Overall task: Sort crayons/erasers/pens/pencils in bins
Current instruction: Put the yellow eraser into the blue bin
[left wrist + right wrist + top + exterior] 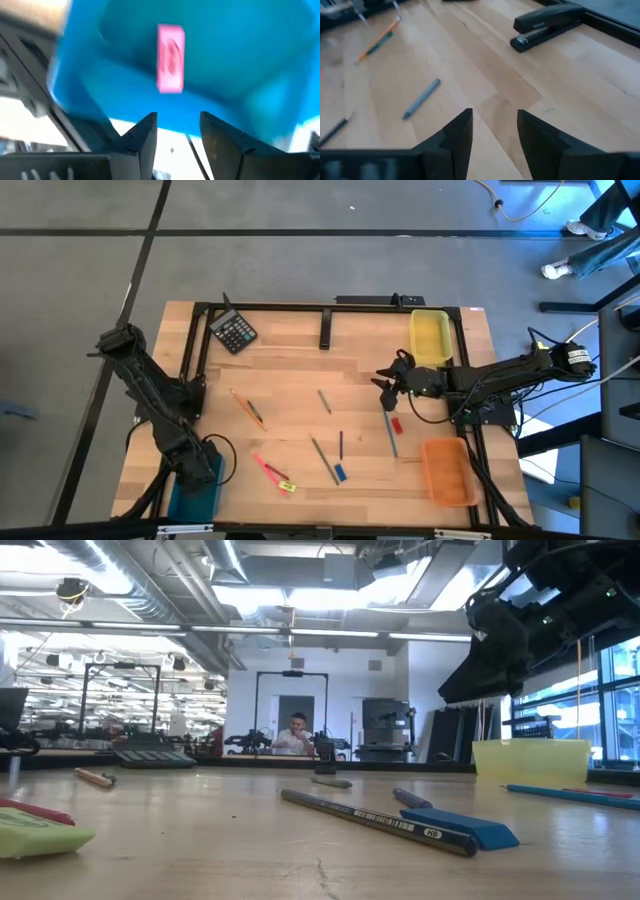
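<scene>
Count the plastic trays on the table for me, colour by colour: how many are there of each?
Yellow tray: 1
Orange tray: 1
Teal-blue tray: 1
Total: 3

You're facing bare wood ahead of right gripper; grey stick and stapler flanking lane.
</scene>
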`<state>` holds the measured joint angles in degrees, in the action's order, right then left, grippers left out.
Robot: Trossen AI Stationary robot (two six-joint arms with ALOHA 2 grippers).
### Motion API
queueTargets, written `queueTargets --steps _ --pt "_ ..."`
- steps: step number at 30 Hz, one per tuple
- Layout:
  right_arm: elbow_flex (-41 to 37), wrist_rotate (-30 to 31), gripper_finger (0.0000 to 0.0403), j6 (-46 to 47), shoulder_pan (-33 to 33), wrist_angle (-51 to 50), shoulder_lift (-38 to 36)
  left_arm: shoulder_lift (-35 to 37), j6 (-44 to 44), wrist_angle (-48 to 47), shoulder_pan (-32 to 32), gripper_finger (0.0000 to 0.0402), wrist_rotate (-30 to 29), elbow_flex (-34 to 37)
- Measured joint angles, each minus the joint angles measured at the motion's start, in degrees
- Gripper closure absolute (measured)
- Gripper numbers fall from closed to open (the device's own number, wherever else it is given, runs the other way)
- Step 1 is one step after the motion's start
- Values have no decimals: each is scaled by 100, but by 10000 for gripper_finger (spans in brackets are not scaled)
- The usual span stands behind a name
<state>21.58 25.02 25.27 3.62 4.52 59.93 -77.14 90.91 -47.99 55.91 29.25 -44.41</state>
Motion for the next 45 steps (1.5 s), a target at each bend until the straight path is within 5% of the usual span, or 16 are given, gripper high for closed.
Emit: queueTargets --steps 5,13,20,25,33,40,45 --pt "0 -3 246 -163 -17 -84 0 2 -307 -647 -333 261 465 -814" --pt "0 140 246 -319 -17 -243 0 11 -1901 -1757 -1285 262 -1490 -1741" --pt "0 155 246 -375 -17 -234 0 -269 -4363 -458 -2646 262 -2402 -1479" --pt "2 150 246 -471 -17 -233 0 -918 -6243 771 -3212 260 -2197 -1461" --pt "2 146 246 -461 -17 -205 0 -1690 -7483 1160 -3064 259 -2113 -1457" --pt "7 142 246 -455 -17 66 0 -1810 -7499 1516 -2615 261 -2230 -1457" --pt "7 130 246 -467 -17 89 0 -1836 -7456 2221 -2303 263 -2891 -1457"
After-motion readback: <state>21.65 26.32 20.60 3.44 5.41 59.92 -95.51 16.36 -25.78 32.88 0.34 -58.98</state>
